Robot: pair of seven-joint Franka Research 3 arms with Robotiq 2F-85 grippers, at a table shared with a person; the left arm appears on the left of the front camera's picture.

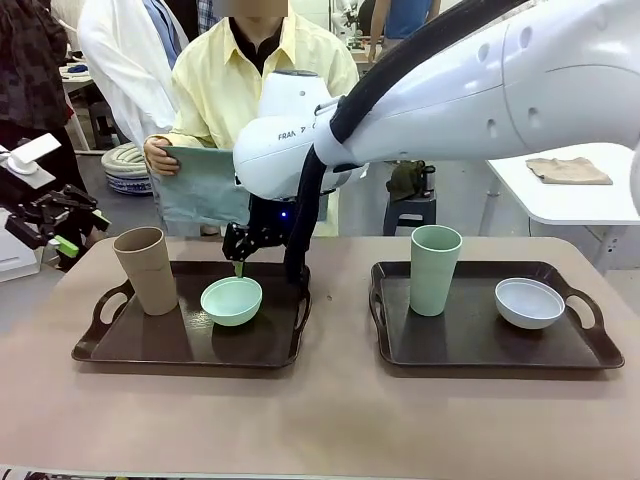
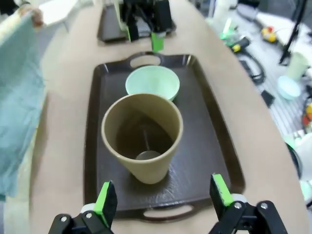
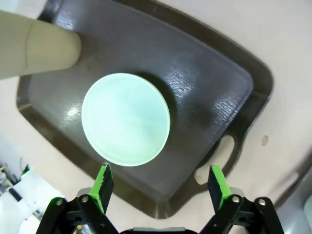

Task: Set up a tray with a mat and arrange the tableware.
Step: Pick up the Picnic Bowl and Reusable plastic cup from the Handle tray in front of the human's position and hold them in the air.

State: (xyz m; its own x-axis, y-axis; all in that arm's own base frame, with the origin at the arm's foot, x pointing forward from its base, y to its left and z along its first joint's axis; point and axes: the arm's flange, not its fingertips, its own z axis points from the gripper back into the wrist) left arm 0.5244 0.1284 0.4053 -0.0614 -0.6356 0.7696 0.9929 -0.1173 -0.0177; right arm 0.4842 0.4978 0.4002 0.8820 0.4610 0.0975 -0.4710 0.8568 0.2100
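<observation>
Tableware fills two dark trays: left tray (image 1: 180, 345) holds the tan tumbler (image 1: 145, 270) and mint green bowl (image 1: 231, 300), right tray (image 1: 470, 345) the pale green tumbler (image 1: 435, 268) and whitish-blue bowl (image 1: 529, 302), with the right gripper (image 3: 158, 180) spread empty above the mint green bowl and the left gripper (image 2: 163, 197) likewise near the tan tumbler.

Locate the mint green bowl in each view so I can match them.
Front view: mint green bowl on the left tray, right of the tan tumbler.
Left wrist view: the bowl upper middle, behind the tumbler.
Right wrist view: the bowl at centre, tumbler upper left.
Shared landmark: the tan tumbler.
</observation>
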